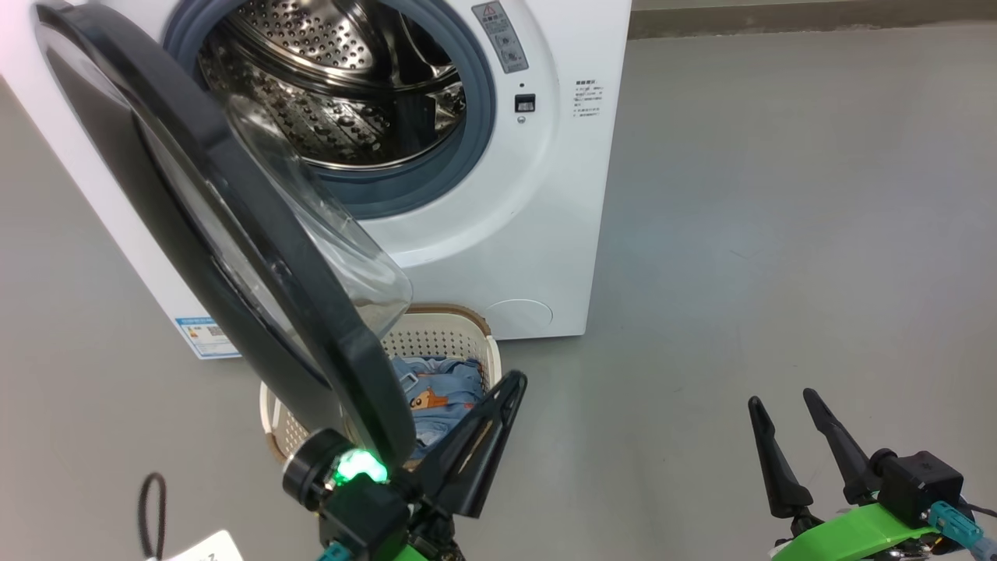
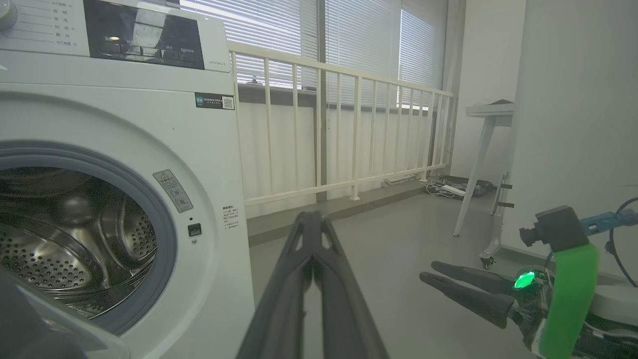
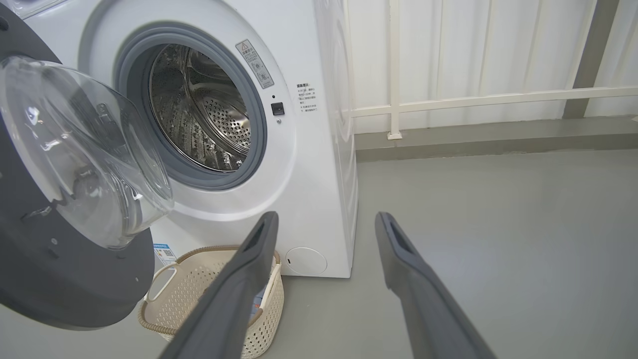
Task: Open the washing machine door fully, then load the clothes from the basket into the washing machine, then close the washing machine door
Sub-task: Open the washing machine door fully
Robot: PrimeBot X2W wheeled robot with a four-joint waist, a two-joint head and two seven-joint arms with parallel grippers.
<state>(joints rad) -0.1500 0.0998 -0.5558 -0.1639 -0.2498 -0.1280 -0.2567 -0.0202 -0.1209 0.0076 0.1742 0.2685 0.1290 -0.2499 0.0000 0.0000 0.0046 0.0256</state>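
Left gripper (image 1: 510, 387) is clenched on nothing just beside the door's (image 1: 234, 210) lower edge, while right gripper (image 1: 781, 401) hangs released over the floor (image 1: 779, 234). The door stands partly swung out, its glass bowl pointing at the drum (image 1: 335, 93). Beneath it the basket (image 1: 461, 326) holds clothes (image 1: 440, 386), on the floor before the washer (image 1: 545, 195).

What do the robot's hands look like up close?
The left hand and right hand each have two long, dark, tapering fingers. Behind the right one sit a bright green bracket, a black boxy block and a teal cable plug. A green light glows at the left wrist.
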